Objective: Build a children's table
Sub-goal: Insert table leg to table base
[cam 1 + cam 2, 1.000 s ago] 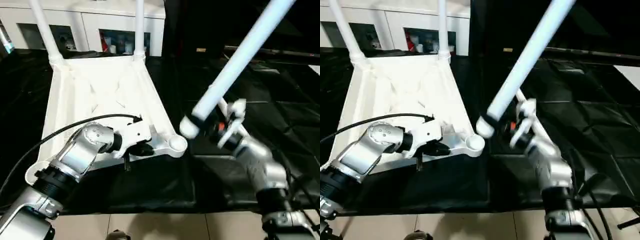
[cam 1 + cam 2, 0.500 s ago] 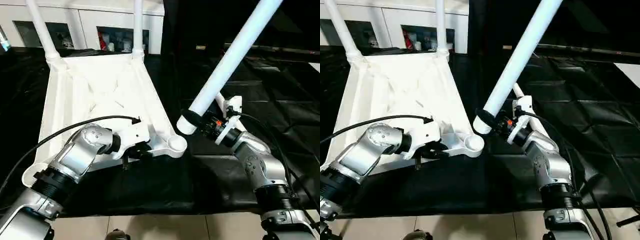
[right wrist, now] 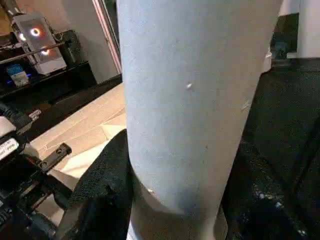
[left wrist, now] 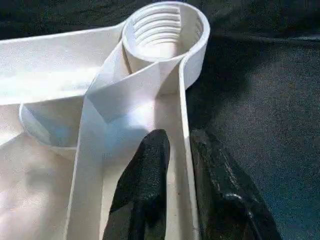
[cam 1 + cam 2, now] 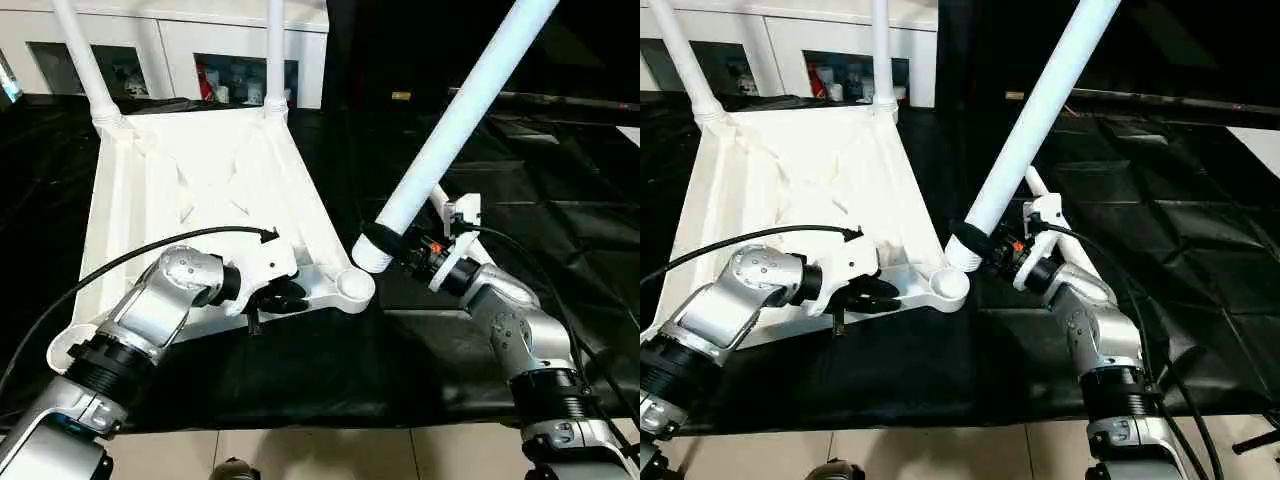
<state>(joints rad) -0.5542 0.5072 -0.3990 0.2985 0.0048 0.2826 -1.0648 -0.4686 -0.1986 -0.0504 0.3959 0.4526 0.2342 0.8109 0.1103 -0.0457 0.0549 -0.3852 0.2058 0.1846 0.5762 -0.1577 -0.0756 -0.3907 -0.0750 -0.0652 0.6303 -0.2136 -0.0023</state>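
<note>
In the head view, the tabletop (image 5: 200,190) was seen lying upside down at the left centre of the frame, on the black-draped work table (image 5: 520,190). Two legs (image 5: 275,55) were already standing in the far corner sockets at the upper left. The third leg (image 5: 455,125) was held slanted across the upper right by the right gripper (image 5: 395,248), its lower end just above and beside the near corner socket (image 5: 353,285). The left gripper (image 5: 285,297) was set on the tabletop's near edge at lower centre.

In the left wrist view, the two black fingers (image 4: 145,185) were seen slightly open around the thin side wall (image 4: 184,165) of the tabletop, one on each side, with the threaded socket (image 4: 165,30) open just beyond at the top of the frame.

In the right wrist view, the leg (image 3: 195,100) was clasped between the black pads (image 3: 107,185) at the lower edge.

The step in hand was judged to be fitting the third leg. For the next move, the leg's end would need to be brought over the socket, stood upright and turned in while the tabletop was steadied.
</note>
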